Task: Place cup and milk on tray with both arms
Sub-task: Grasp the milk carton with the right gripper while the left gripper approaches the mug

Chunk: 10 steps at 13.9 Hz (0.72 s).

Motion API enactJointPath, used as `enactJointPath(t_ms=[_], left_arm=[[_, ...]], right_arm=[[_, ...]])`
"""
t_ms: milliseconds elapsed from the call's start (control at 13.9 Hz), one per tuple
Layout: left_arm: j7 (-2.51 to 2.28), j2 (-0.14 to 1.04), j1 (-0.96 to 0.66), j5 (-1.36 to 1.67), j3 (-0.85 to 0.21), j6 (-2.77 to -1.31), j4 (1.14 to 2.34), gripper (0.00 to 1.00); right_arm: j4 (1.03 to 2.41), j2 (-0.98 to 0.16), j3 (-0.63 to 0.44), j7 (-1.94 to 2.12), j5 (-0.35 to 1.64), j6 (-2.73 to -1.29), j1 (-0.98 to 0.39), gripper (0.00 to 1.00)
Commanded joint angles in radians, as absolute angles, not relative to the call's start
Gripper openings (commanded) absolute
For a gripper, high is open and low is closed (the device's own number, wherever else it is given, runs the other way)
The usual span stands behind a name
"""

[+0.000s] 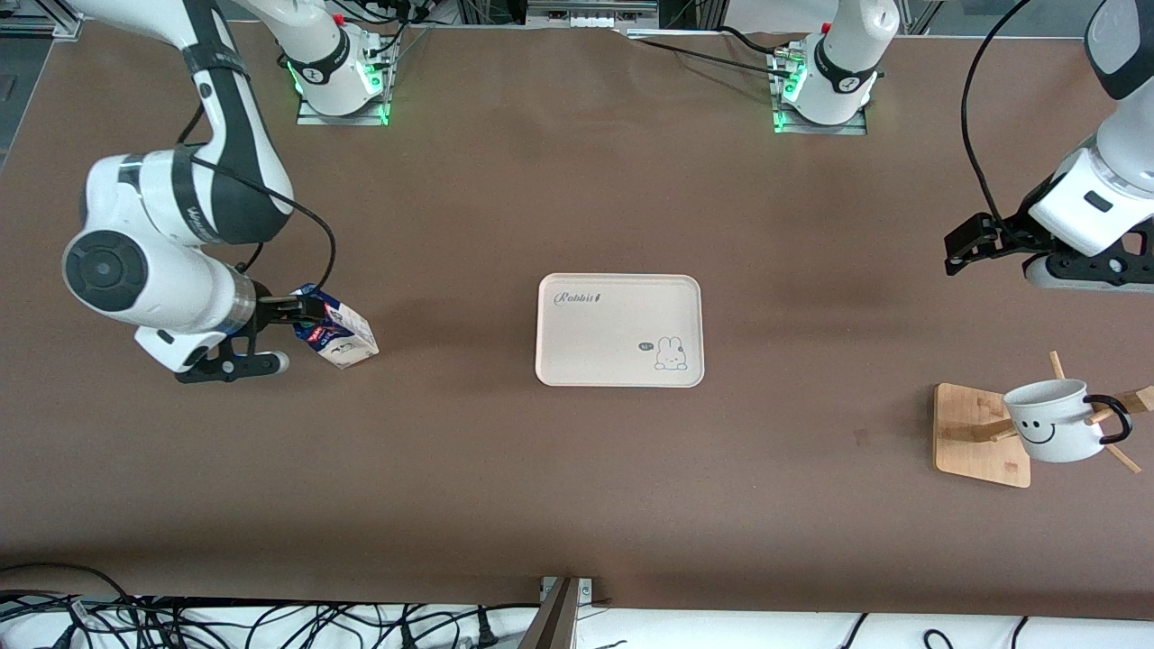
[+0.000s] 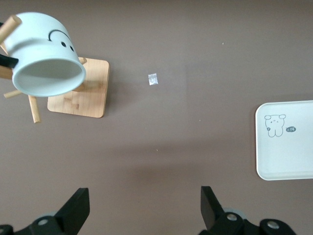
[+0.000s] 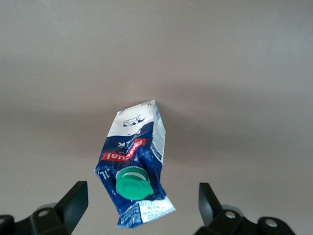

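The milk (image 1: pixel 338 335) is seen on the surface (image 1: pixel 541 505) toward the right arm's end, in the middle band of the front view, well apart from the tray (image 1: pixel 586 361). Its green cap is turned up toward the right tool (image 1: pixel 302 315), and its gabled top looks dented. The right tool is still held high above the carton with its fingers (image 3: pixel 73 205) spread wide. A clear gap is seen between each pad and the carton in the right wrist view, so nothing is clamped yet. This pose is judged to be the set-up for a squeeze across the carton's narrow sides.

The cup (image 1: pixel 1050 419) is hung tilted on a peg of the bamboo rack (image 1: pixel 974 433), in the lower part of the frame at the left arm's end. Its black handle is hooked over one peg and its mouth is turned outward. The left tool (image 1: pixel 969 248) is held in the air over bare surface, higher in the frame than the rack, with its fingers wide apart and empty. It is judged to be lined up for a descent toward the cup's rim.

The tray is left empty at the centre of the frame, its raised rim all around. Broad open surface is left between it and both objects, so both carries can be made without crossing. Care is judged to be needed with the rack's protruding pegs, on which the cup could catch when lifted, and with the tray's rim, which must be cleared before either thing is set down.
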<state>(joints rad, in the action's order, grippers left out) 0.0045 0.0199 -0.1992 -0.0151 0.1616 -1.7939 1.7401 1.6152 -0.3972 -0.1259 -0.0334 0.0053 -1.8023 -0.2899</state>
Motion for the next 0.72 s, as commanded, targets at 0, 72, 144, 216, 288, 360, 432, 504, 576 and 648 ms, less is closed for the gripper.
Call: enactJointPath(t_ms=[0, 72, 144, 216, 288, 360, 432, 504, 576, 648], left_arm=[[0.032, 0.018, -0.206, -0.015, 0.166, -1.847, 1.811, 1.00], [0.040, 0.024, -0.206, -0.015, 0.166, -1.923, 1.845, 1.00], [0.047, 0.022, -0.206, -0.014, 0.164, -1.963, 1.867, 1.00], [0.046, 0.028, -0.204, -0.014, 0.146, -1.988, 1.873, 1.00], [0.046, 0.028, -0.196, -0.012, 0.144, -2.021, 1.879, 1.00], [0.048, 0.028, -0.192, 0.000, 0.144, -2.060, 1.890, 1.00], [0.048, 0.028, -0.187, 0.017, 0.144, -2.071, 1.894, 1.00], [0.046, 0.037, -0.187, 0.035, 0.146, -2.083, 1.891, 1.00], [0.045, 0.050, -0.181, 0.035, 0.150, -2.127, 1.891, 1.00], [0.041, 0.055, -0.164, 0.040, 0.153, -2.172, 1.893, 1.00]], right_arm=[[1.699, -0.364, -0.115, -0.005, 0.002, -1.853, -0.290, 1.00], [1.718, -0.365, -0.115, 0.006, 0.005, -1.873, -0.290, 1.00], [1.735, -0.367, -0.114, 0.008, 0.008, -1.891, -0.288, 1.00], [1.762, -0.365, -0.115, 0.023, 0.008, -1.919, -0.290, 1.00], [1.782, -0.365, -0.115, 0.037, 0.009, -1.934, -0.288, 1.00], [1.796, -0.365, -0.115, 0.046, 0.009, -1.940, -0.288, 1.00], [1.798, -0.365, -0.115, 0.052, 0.009, -1.937, -0.288, 0.99], [1.798, -0.365, -0.115, 0.054, 0.009, -1.933, -0.288, 0.87], [1.796, -0.365, -0.115, 0.054, 0.011, -1.928, -0.288, 0.71], [1.793, -0.365, -0.115, 0.052, 0.012, -1.927, -0.288, 0.58]])
